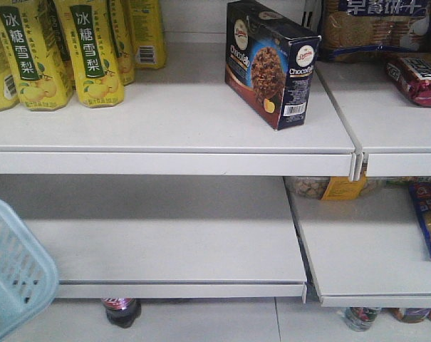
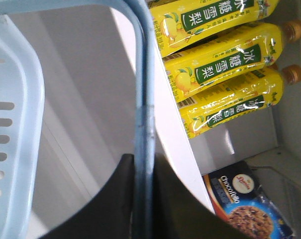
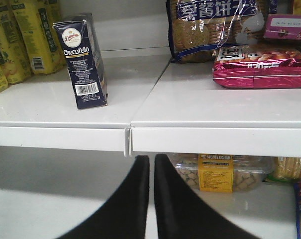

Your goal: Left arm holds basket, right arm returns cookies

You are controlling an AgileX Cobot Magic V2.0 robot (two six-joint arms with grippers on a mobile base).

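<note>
The cookies (image 1: 272, 64), a dark navy box with a chocolate-chip cookie picture, stand upright on the upper white shelf (image 1: 165, 125), slightly turned. The box also shows in the right wrist view (image 3: 83, 62) and at the lower right of the left wrist view (image 2: 245, 204). My left gripper (image 2: 144, 162) is shut on the pale blue hoop handle (image 2: 143, 99) of the basket (image 2: 21, 99). A corner of the basket (image 1: 16, 278) shows at the front view's lower left. My right gripper (image 3: 151, 158) is shut and empty, below the shelf's front edge and to the right of the box.
Yellow pear-drink bottles (image 1: 58, 50) stand left of the box. Red-wrapped biscuit packs (image 3: 262, 67) and a blue biscuit bag (image 3: 215, 25) lie on the adjoining shelf to the right. A clear tub with a yellow label (image 3: 215, 172) sits on the lower shelf. A dark bottle (image 1: 122, 310) stands below.
</note>
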